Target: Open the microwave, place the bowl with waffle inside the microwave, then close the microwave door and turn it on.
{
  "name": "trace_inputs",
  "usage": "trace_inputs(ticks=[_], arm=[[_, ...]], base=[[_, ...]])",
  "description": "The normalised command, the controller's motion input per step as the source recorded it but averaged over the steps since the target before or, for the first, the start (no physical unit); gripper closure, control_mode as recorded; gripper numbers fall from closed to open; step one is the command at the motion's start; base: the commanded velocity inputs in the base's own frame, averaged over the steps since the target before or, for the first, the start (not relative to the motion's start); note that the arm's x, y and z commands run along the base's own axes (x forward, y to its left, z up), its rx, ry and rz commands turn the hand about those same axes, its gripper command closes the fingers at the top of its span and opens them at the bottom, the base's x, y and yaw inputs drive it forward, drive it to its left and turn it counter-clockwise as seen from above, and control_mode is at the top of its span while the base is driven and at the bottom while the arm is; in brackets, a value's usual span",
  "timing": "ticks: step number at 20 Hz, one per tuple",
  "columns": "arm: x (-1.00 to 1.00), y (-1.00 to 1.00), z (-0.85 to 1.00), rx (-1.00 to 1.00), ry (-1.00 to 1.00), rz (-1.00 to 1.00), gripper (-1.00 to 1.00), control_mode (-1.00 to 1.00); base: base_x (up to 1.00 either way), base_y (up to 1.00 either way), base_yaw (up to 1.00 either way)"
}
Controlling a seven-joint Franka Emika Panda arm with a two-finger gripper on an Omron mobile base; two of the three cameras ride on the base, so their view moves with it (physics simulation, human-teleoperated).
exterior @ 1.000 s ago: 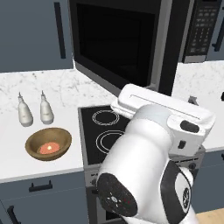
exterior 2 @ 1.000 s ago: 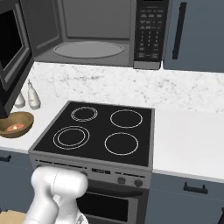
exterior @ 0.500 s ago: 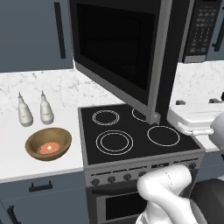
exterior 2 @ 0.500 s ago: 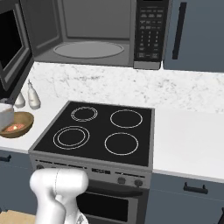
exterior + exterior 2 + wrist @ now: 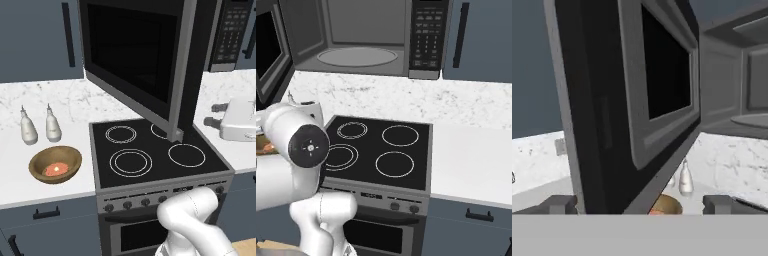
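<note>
Microwave (image 5: 356, 37) stands open in front of me, its grey cavity and round turntable (image 5: 357, 56) in plain sight from the right base view, the keypad panel (image 5: 424, 37) at 3 o'clock of the cavity. The microwave door (image 5: 137, 62) is swung wide out over the stovetop (image 5: 152, 152); from the left base view its dark glass faces me and its free edge hangs above the rear burners.

I see the gripper (image 5: 639, 204) in the hand view with its jaws spread as far as they go and nothing between them; the two finger tips (image 5: 559, 205) sit on either side of the door's lower edge, not touching it as far as I can tell. In the left base view the white hand (image 5: 239, 119) hovers over the counter (image 5: 227, 90) at 3 o'clock of the stovetop.

The bowl (image 5: 55, 164) rests on the marble counter at 9 o'clock of the stovetop, with the waffle (image 5: 56, 169) lying flat inside it. Two small white bottles (image 5: 38, 125) stand upright side by side at 12 o'clock of the bowl, near it but apart. In the hand view I catch the bowl's rim just under the door's lower edge, with one bottle beyond it.
</note>
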Motion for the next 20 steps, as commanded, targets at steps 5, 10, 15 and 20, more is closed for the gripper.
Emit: trace_inputs(ticks=[5,10,15,20], arm=[[0.96,0.0,-0.44,0.1,-0.03,0.8,-1.0,-1.0],[0.75,0.19,-0.21,0.11,-0.19,0.43,-1.0,-1.0],[0.12,0.87,0.12,0.01,-0.01,0.04,-1.0,-1.0],[0.02,0.75,0.25,0.0,0.09,0.0,-1.0,-1.0]], base=[[0.0,0.0,0.0],[0.0,0.0,0.0],[0.0,0.0,0.0],[0.0,0.0,0.0]])
